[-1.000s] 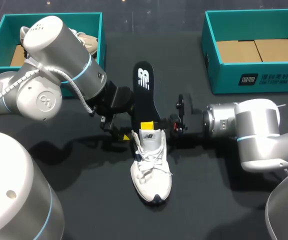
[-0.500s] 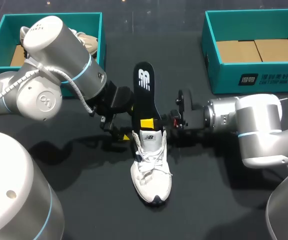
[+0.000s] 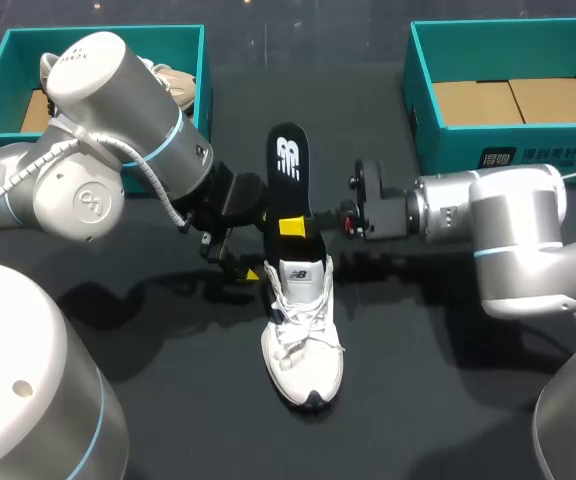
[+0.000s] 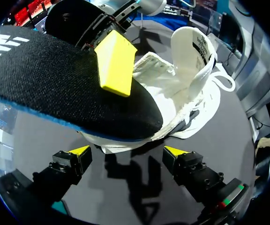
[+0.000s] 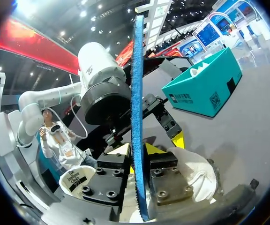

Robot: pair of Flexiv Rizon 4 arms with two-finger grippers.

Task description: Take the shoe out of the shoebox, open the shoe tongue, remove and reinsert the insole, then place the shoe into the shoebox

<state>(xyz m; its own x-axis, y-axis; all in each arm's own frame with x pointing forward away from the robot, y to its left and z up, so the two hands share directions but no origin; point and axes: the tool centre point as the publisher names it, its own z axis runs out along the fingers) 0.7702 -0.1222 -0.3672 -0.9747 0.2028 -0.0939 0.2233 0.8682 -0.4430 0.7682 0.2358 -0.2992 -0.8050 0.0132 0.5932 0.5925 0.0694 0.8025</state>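
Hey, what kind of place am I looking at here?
Most likely a robot workbench set up for shoe-handling practice. On a dark table stand a left teal cardboard shoebox and a right teal cardboard shoebox. A white lace-up sneaker sits nearer, and the right gripper clamps a black foam insole.

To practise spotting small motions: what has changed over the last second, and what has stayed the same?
The right gripper, shut on the black insole, has shifted a little away from the white shoe's opening, and its wrist has turned. The left gripper, open beside the shoe, has not moved. The shoe and both teal boxes are also where they were.
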